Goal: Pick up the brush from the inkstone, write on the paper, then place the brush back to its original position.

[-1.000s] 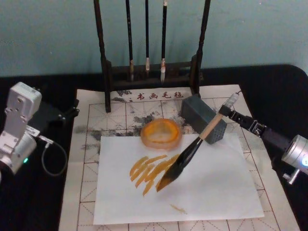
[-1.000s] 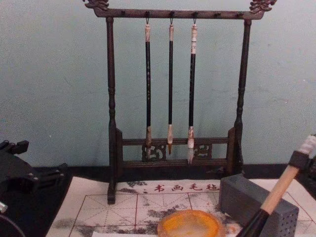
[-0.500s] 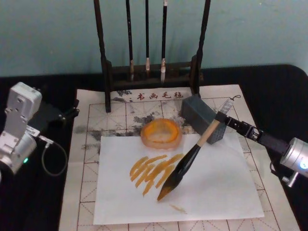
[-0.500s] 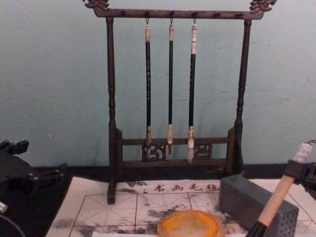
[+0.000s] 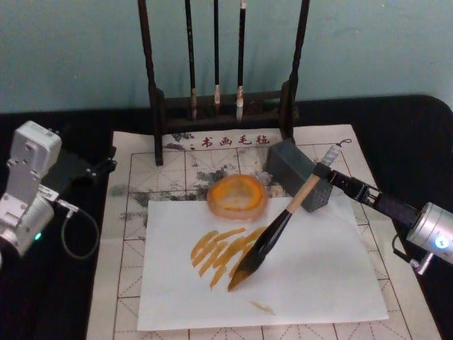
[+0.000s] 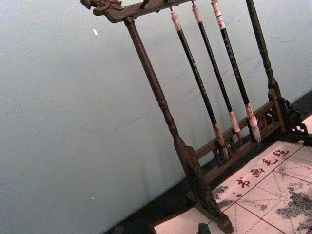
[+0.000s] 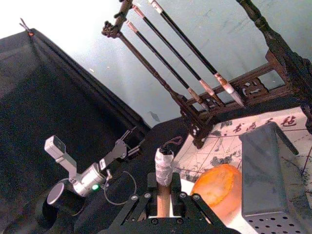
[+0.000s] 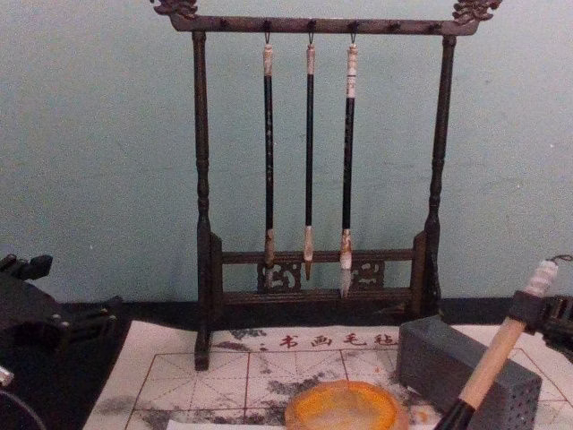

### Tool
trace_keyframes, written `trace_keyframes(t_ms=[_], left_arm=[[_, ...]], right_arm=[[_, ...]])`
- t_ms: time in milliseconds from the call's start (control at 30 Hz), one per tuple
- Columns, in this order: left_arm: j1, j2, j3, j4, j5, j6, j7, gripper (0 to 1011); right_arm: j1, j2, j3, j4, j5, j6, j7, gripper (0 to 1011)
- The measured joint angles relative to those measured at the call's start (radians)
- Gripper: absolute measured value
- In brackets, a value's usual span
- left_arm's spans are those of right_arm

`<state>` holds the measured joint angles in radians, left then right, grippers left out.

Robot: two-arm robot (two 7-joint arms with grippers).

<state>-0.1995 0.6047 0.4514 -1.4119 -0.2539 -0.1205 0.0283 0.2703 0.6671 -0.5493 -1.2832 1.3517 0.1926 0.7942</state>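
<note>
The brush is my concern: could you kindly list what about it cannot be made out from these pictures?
Chest view: the brush has its bristles cut off by the bottom edge.
Right wrist view: the right gripper, jaws shut on the handle, hides everything below.
Head view: whether the bristle tip touches the white sheet cannot be judged from above.
The left gripper sits parked at the left.

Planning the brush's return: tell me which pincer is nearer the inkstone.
Right. The right pincer grips the brush to the right of the inkstone, by the grey block. The left pincer sits at the paper's left edge, farther away.
</note>
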Motion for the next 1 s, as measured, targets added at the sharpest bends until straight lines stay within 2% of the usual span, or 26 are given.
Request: trace_keyframes(t_ms=[1000], left_arm=[[0.0, 0.0, 0.0, 0.0, 0.0, 0.0, 0.0, 1001]], right_arm=[[0.004, -0.011, -0.003, 0.014, -0.033, -0.009, -0.004, 174]])
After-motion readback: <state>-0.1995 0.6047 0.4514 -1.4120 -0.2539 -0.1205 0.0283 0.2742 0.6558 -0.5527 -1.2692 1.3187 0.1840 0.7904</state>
